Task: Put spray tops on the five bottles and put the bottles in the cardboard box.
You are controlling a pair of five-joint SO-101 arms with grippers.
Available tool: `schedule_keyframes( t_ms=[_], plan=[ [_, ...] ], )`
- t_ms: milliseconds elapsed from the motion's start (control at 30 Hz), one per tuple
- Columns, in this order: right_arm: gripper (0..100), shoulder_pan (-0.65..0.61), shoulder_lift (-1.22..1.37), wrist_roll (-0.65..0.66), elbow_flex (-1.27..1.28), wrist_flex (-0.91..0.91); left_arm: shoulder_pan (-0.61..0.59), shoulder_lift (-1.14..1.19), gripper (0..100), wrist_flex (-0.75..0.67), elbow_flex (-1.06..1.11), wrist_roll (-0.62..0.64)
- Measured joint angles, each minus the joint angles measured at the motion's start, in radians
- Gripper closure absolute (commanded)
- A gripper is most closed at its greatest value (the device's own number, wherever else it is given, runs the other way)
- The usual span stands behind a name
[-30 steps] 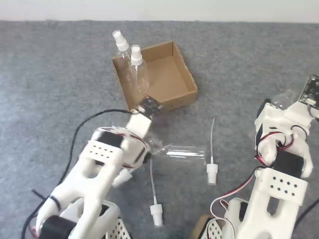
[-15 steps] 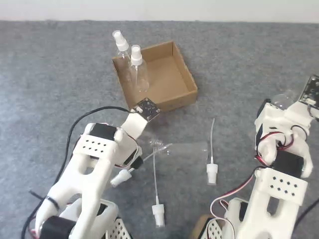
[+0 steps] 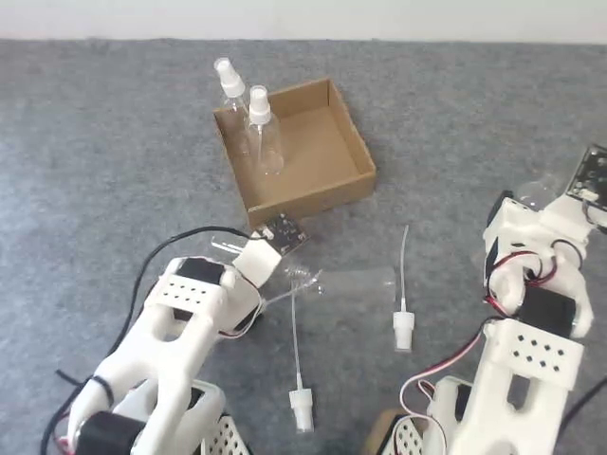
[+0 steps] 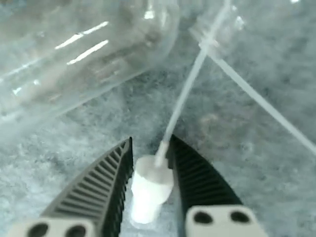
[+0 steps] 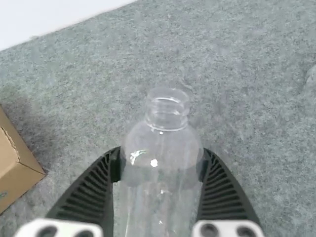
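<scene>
The spray top [image 4: 148, 190] is between my closing left fingers [image 4: 106, 182], its dip tube aimed at the neck of the lying bottle [image 3: 356, 282] on the grey bench [image 3: 95, 142], near the cardboard box [image 3: 365, 166]. I judge the tube needs lining up with that neck, sliding straight in, then the cap twisting down. My right fingers [image 5: 94, 190] are clamped on an open bottle [image 5: 160, 163]. Two capped bottles [image 3: 258, 128] stand in the box. I can read no writing.
</scene>
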Motion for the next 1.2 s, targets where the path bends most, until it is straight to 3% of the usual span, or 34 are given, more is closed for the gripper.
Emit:
schedule_keyframes(
  t_ms=[200,400,800,1200],
  plan=[
    [93.6,0.000,0.000,0.000,0.000,0.000,-0.003,0.000,99,0.002,0.000,-0.049],
    [93.6,0.000,0.000,0.000,0.000,0.000,-0.020,0.000,99,0.091,-0.017,-0.066],
    [93.6,-0.028,0.000,0.000,0.011,0.000,-0.224,0.000,99,0.328,-0.252,-0.215],
    [93.6,-0.060,0.000,0.000,0.017,-0.015,-0.411,0.000,99,0.413,-0.382,-0.282]
  ],
)
